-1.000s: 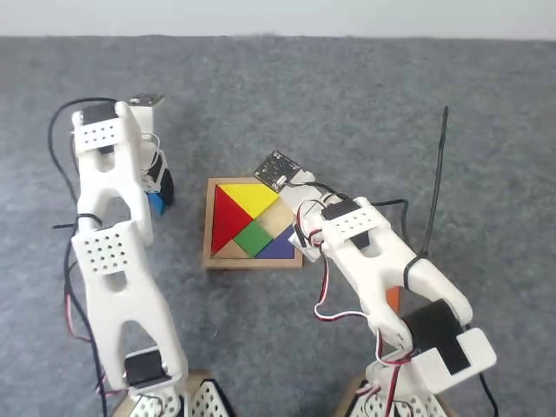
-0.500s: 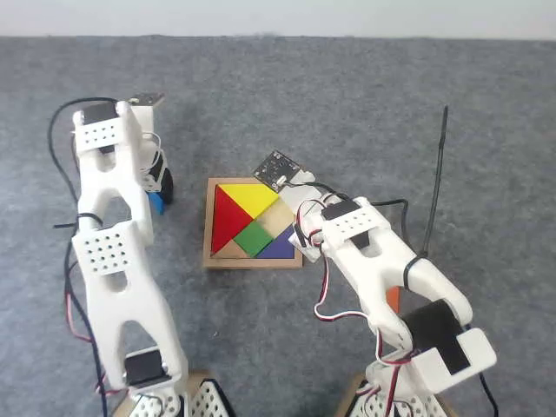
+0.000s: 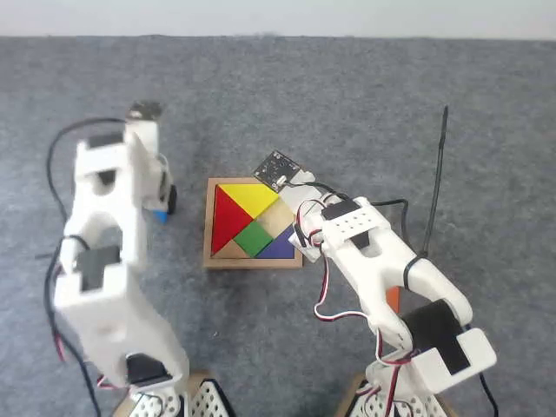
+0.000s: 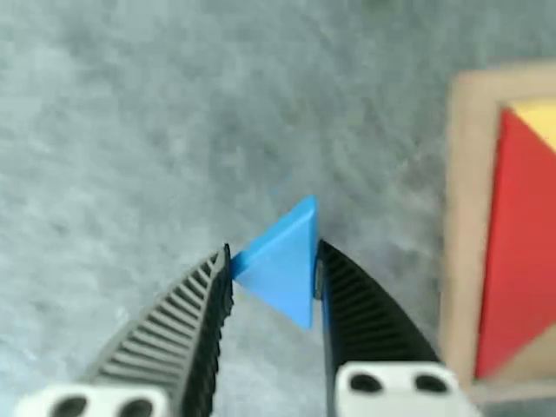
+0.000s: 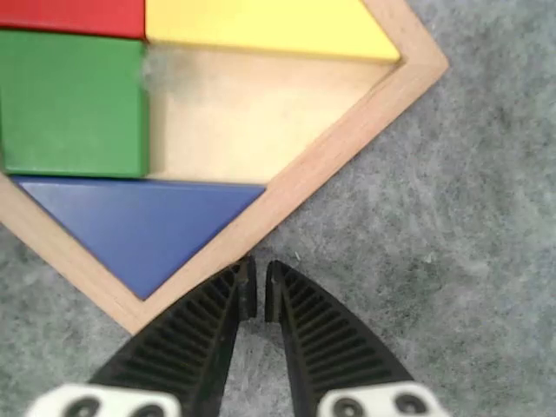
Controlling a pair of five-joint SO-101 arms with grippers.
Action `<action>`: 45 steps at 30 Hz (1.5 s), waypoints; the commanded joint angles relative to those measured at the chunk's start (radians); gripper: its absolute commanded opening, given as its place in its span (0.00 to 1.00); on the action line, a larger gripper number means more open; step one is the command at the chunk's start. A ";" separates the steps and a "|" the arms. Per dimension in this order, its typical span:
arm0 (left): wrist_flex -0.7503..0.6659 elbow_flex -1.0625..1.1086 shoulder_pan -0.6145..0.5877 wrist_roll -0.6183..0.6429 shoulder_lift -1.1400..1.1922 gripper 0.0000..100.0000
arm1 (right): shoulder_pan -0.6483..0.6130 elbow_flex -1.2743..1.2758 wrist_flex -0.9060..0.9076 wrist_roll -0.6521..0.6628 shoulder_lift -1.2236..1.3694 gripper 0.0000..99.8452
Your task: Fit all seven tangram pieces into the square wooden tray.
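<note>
The square wooden tray (image 3: 208, 228) lies mid-table with a red triangle (image 3: 225, 217), yellow triangle (image 3: 248, 197), green square (image 3: 254, 237) and dark blue triangle (image 3: 280, 249) in it. Bare wood shows in the right pocket (image 5: 234, 122). My left gripper (image 4: 274, 269) is shut on a small light blue triangle (image 4: 282, 261), just left of the tray; the piece (image 3: 159, 214) peeks out beside the left arm. My right gripper (image 5: 258, 287) is shut with nothing in it, over the carpet just off the tray's rim (image 5: 347, 130) near the dark blue triangle (image 5: 139, 230).
Grey carpet covers the table all around. A black cable tie (image 3: 437, 174) stands up at the right. An orange piece (image 3: 393, 299) shows behind the right arm's base. Both arm bases sit at the front edge.
The left arm has swung, blurred in motion, carrying the light blue triangle slightly toward the tray. The right arm and the tray pieces have not moved.
</note>
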 commanded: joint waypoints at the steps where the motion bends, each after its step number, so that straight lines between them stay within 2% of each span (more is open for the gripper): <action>1: -0.046 0.153 0.000 0.061 -0.278 0.13 | 0.012 -0.054 -0.004 0.012 -0.002 0.03; 8: 0.097 0.156 0.084 0.118 -0.442 0.13 | 0.015 -0.054 -0.004 0.012 -0.005 0.03; 16: 0.187 0.162 0.298 0.290 -0.502 0.13 | 0.042 -0.074 0.024 0.011 -0.021 0.03; 23: 0.063 0.240 0.428 0.514 -0.502 0.13 | 0.154 -0.072 0.127 -0.003 -0.162 0.03; 31: -0.043 0.252 0.614 0.672 -0.497 0.13 | 0.148 0.126 0.107 -0.043 -0.325 0.03; 35: -0.081 0.225 0.618 0.749 -0.414 0.13 | 0.131 0.192 0.074 -0.043 -0.363 0.03; 41: -0.084 0.136 0.617 0.810 -0.218 0.13 | 0.128 0.206 0.062 -0.043 -0.374 0.03; 45: -0.086 0.105 0.601 0.825 -0.175 0.13 | 0.127 0.206 0.062 -0.040 -0.374 0.03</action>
